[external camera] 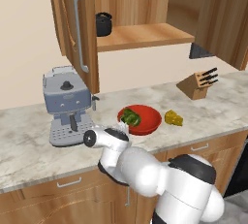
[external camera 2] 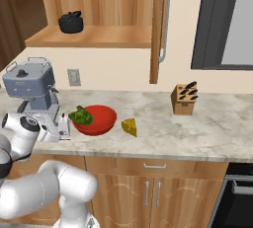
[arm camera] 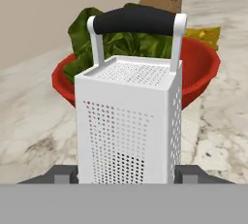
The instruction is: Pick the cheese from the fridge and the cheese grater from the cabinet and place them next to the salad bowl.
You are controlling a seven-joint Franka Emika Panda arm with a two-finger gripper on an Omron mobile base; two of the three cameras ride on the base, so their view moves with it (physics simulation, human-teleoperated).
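Cheese grater (arm camera: 130,121) upright between my jaws, gripped low at its base, over the marble worktop (external camera: 29,145) just in front of the salad bowl (arm camera: 198,68). Cheese (external camera: 174,118) on the worktop beside the bowl's far side. Cabinet (external camera: 80,29) door open, black kettle (external camera: 103,24) on its shelf.

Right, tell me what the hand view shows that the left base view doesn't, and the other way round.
Hand view alone: the cheese grater close up, upright on the counter in front of the salad bowl, between the jaws.

Left base view alone: the open cabinet with a black pot, and the coffee machine.

Both: the bowl, the cheese beyond it, the knife block.
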